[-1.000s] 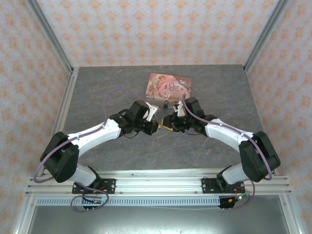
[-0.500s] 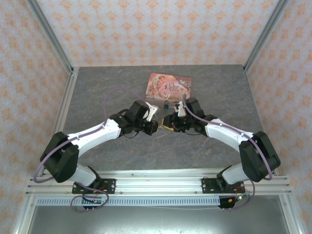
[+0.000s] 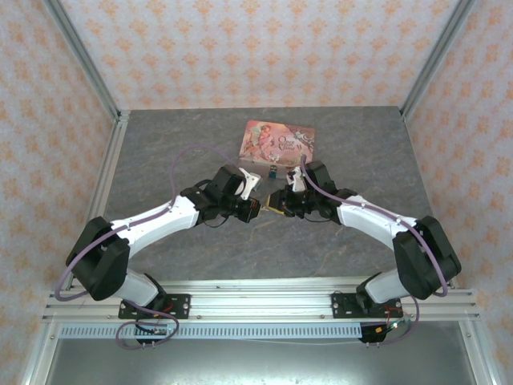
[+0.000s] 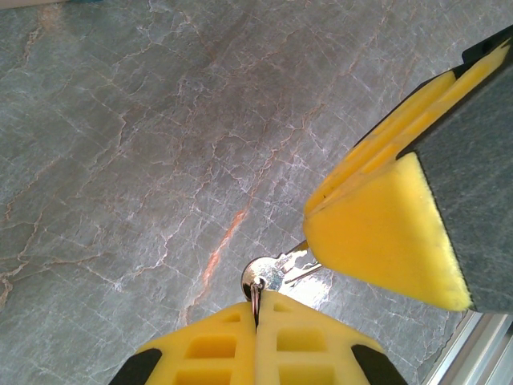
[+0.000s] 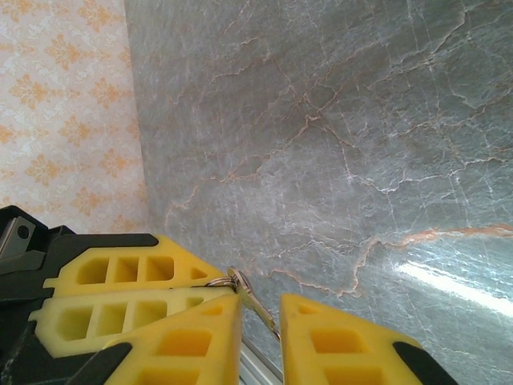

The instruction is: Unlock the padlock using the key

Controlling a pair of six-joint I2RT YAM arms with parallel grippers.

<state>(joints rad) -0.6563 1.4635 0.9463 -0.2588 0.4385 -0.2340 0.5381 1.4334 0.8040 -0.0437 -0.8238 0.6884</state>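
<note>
Padlock (image 3: pixel 273 171) on bench (image 3: pixel 160 144), centre-far, at near edge of pink tin (image 3: pixel 278 142). Just nearer, the key (image 4: pixel 272 270): left end effector (image 4: pixel 256 309) clamped on its ring, right end effector (image 5: pixel 260 309) slightly apart around the blade.

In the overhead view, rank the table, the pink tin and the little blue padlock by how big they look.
1. The table, by far the largest.
2. The pink tin.
3. The padlock, a tiny speck by the tin's near edge.
</note>
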